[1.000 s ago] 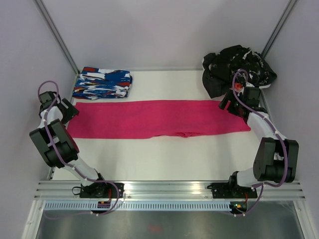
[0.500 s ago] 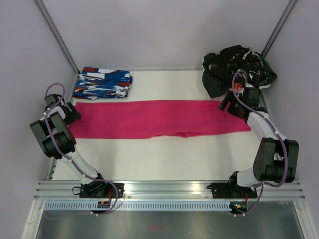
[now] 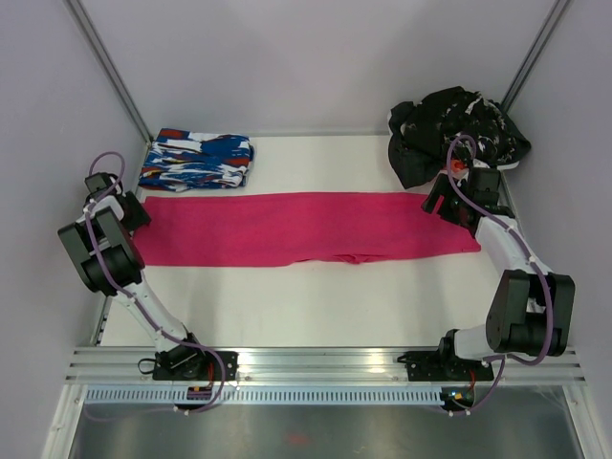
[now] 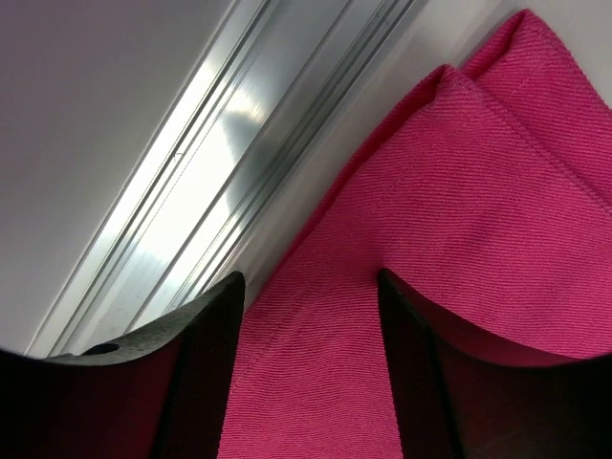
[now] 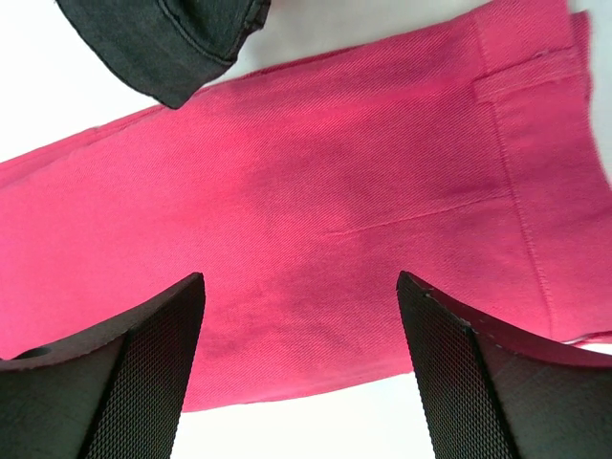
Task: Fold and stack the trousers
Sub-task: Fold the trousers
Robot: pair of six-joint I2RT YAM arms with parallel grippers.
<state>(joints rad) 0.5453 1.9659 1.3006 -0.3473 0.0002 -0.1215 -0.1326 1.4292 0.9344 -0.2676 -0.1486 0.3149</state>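
A white table (image 3: 316,296) stands between pale walls (image 3: 306,57). The trousers (image 3: 306,229) lie across its middle as one long flat strip running left to right. The left gripper (image 4: 308,282) is at the strip's left end, beside the table's metal rail (image 4: 201,182). Its jaws are parted, one finger on each side of a flat, unbunched band of cloth. The right gripper (image 5: 298,277) is over the right end with its jaws spread wide, holding nothing. A folded patterned garment (image 3: 196,161) lies at the far left. Black clothes (image 3: 454,129) are heaped at the far right, just beyond the right gripper.
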